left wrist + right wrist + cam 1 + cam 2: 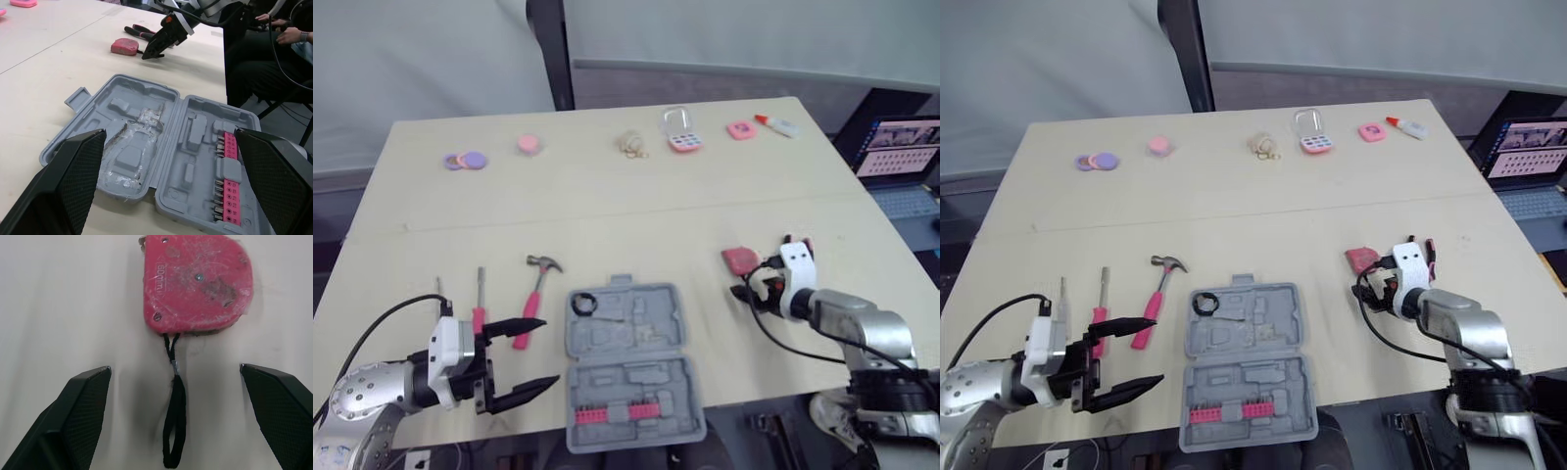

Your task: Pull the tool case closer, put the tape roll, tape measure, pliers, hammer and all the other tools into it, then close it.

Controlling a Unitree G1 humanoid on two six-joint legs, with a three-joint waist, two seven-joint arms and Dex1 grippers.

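- Left gripper [548, 352]: fingers spread, empty, just left of the open tool case [631, 362] at the near edge of the table [607, 211].
- Tape measure [195, 281]: on the table right of the case, ahead of my right gripper [174, 369], fingers wide; they straddle the strap, not the body, as the right wrist view reveals.

On the red tape measure [195, 284] at the top of the right wrist view, we read one small white marking along the casing's left edge, apparently "60mm". On the laptop screen [899, 147] at the right edge of the left eye view, we find the writing too small to read.
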